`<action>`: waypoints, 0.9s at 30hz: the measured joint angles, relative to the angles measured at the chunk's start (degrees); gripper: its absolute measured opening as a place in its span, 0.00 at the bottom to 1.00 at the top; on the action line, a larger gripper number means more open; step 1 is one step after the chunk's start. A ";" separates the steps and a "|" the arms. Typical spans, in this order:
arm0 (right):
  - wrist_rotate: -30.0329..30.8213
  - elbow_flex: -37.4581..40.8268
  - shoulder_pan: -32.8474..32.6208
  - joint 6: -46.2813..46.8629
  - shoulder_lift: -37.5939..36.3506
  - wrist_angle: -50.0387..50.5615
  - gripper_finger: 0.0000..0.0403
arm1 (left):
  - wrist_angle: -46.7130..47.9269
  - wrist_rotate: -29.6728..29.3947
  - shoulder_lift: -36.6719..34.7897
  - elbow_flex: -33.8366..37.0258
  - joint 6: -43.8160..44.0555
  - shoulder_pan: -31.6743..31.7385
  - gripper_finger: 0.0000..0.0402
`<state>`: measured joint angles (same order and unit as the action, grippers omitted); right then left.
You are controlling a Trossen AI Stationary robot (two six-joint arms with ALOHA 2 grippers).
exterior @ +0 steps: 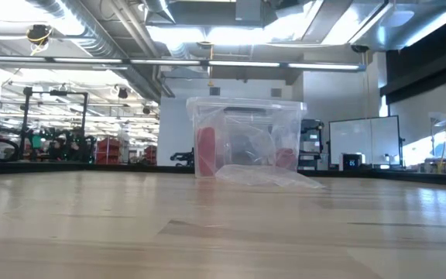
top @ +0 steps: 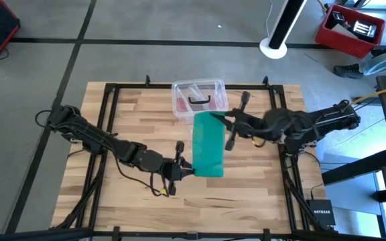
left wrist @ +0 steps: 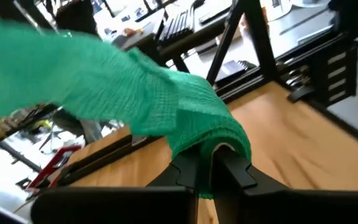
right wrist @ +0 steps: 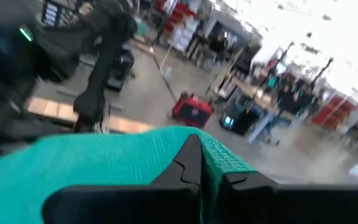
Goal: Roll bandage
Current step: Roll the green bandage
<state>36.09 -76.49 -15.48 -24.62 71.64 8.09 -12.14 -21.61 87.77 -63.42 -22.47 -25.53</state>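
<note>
- Right now my left gripper [top: 185, 169] is pinched tight on the near end of the teal-green bandage [top: 208, 144], fabric bunched over its fingers [left wrist: 194, 171].
- Over on the other side, my right gripper [top: 221, 120] is clamped on the far end, beside the clear plastic box [top: 198, 97].
- Between my two claws the band spans flat above the wooden table [top: 260, 181].

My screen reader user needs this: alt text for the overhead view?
Two dark robot arms hold a green bandage stretched above a wooden table: the left gripper pinches its near end, the right gripper its far end beside a clear plastic box.
</note>
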 joint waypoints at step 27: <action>-24.15 23.34 7.67 31.91 7.00 2.98 0.29 | -0.27 -3.92 -2.14 0.39 20.85 1.11 0.04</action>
<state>11.94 -53.15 -7.81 7.28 78.63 11.07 -12.42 -25.53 85.63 -63.02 -1.62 -24.42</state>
